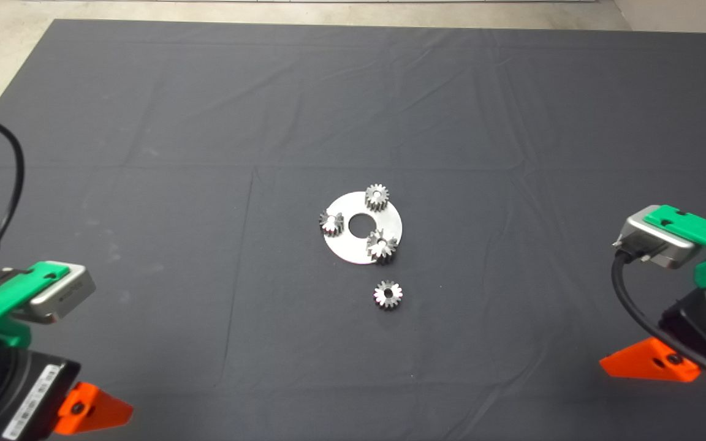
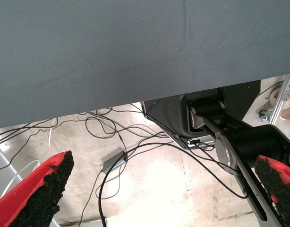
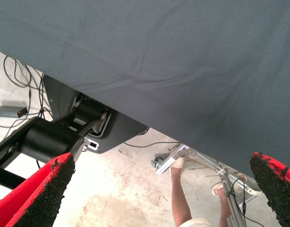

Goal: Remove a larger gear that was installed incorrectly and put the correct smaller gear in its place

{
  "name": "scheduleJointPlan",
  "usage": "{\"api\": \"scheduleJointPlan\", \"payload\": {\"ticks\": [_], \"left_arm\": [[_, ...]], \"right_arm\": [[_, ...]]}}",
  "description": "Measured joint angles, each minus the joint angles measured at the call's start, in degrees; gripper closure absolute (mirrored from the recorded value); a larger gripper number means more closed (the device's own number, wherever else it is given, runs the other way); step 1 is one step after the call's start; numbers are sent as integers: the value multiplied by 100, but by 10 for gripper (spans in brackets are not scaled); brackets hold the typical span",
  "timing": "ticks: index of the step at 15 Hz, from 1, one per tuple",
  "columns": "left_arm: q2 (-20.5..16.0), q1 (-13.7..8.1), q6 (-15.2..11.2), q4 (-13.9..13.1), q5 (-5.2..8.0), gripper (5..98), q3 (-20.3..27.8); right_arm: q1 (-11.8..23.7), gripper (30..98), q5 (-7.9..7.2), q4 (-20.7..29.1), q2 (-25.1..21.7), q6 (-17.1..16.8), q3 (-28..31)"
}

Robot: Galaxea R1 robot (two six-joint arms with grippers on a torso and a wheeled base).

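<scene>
A round steel disc (image 1: 353,251) with a centre hole lies in the middle of the dark mat. Three steel gears sit on it. The one at its near right edge, the larger gear (image 1: 382,246), looks slightly wider than the other two (image 1: 377,197) (image 1: 331,222). The smaller gear (image 1: 388,294) lies loose on the mat just in front of the disc. My left gripper (image 2: 166,170) is parked at the lower left, open and empty. My right gripper (image 3: 164,163) is parked at the lower right, open and empty. Both are far from the gears.
The mat (image 1: 206,122) covers most of the table, with pale floor beyond its far edge. The left wrist view shows cables (image 2: 107,127) on the floor and the robot's base. The right wrist view shows a person's legs (image 3: 183,198) beside a metal frame.
</scene>
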Motion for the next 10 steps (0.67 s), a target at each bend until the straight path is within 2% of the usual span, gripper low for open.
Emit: {"api": "scheduleJointPlan", "payload": {"ticks": [4,7,10], "left_arm": [[2,2,0,2,-2,54,0],[21,2,0,0,-2,54,0],[13,1,7,0,-1,54,0]], "right_arm": [[-2,307,0,-54,17,-2,-6],[-2,307,-11,-508,46,-161,-50],[-102,307,-37,-828,377,-491,-600]]}}
